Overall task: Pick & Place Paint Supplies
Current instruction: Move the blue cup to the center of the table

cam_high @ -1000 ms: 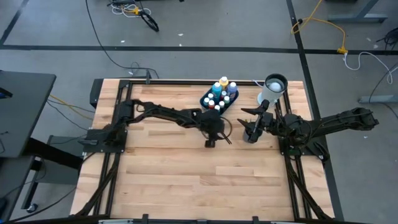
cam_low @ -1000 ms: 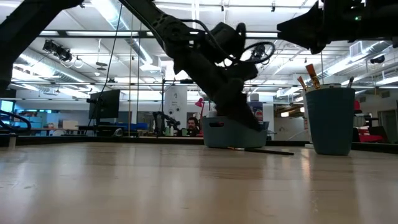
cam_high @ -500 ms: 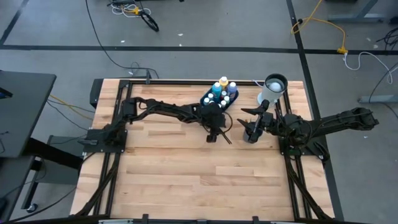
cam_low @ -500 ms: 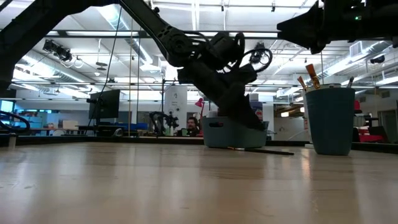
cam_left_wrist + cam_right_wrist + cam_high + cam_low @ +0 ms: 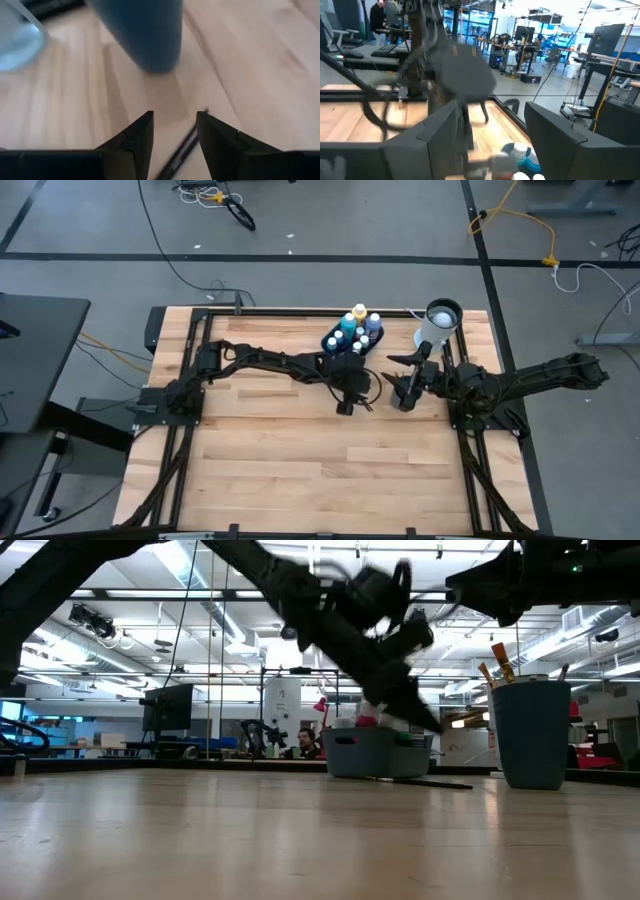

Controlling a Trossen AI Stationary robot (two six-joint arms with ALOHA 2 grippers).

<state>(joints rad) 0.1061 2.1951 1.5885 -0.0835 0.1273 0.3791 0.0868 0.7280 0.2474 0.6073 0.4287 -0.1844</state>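
Left gripper (image 5: 345,408) is over mid-table, just in front of the dark blue tray (image 5: 331,343) of paint bottles (image 5: 352,327). From its wrist camera its fingers (image 5: 135,137) are spread apart with nothing between them; bare wood shows in the gap. A thin dark brush (image 5: 181,150) lies flat on the table (image 5: 270,460) just beside one fingertip, not pinched. The same brush (image 5: 425,781) shows from table height, lying in front of the tray (image 5: 360,755). Whether a fingertip touches it, I can't tell; the arm is motion-blurred in that view.

Bottles sit upright and bunched in the tray near the far edge: blue and yellow ones with white caps visible from above, red and green ones (image 5: 368,721) poking over the rim at table level.

Right gripper (image 5: 403,398) hangs near the tall cup (image 5: 436,326), right of the tray, fingers (image 5: 559,142) wide apart and empty. Brush handles (image 5: 498,662) stick up out of that cup (image 5: 531,733).

A person sits in the room behind the table (image 5: 306,743).
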